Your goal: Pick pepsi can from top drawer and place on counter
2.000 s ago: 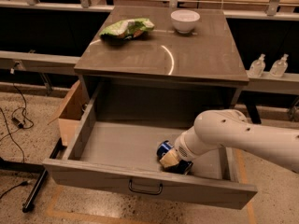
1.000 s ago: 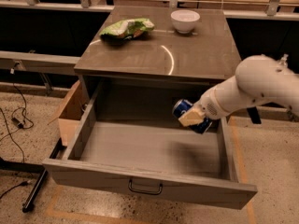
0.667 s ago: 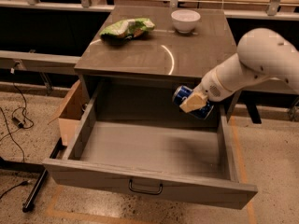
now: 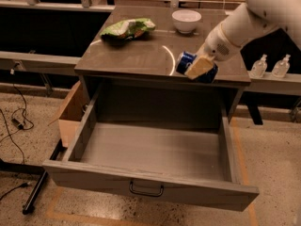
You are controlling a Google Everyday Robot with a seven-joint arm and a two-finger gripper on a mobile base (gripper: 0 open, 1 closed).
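Observation:
My gripper (image 4: pixel 198 67) is shut on the pepsi can (image 4: pixel 186 62), a dark-blue can held tilted on its side. It hangs just over the front right part of the counter (image 4: pixel 136 55); I cannot tell if it touches the surface. The white arm reaches in from the upper right. A tan finger (image 4: pixel 199 66) covers the can's near side. The top drawer (image 4: pixel 146 147) stands pulled fully open below, with a black handle (image 4: pixel 146 189) on its front panel. Nothing shows inside the drawer.
A green snack bag (image 4: pixel 127 28) lies at the counter's back left and a white bowl (image 4: pixel 186 20) at the back right. A cardboard box (image 4: pixel 70 114) stands left of the cabinet. Two clear bottles (image 4: pixel 270 66) sit on a ledge at right. Cables lie on the floor at left.
The gripper has lifted the can out of the drawer's right front corner, up past the cabinet's front edge, to counter height. The drawer has stayed open.

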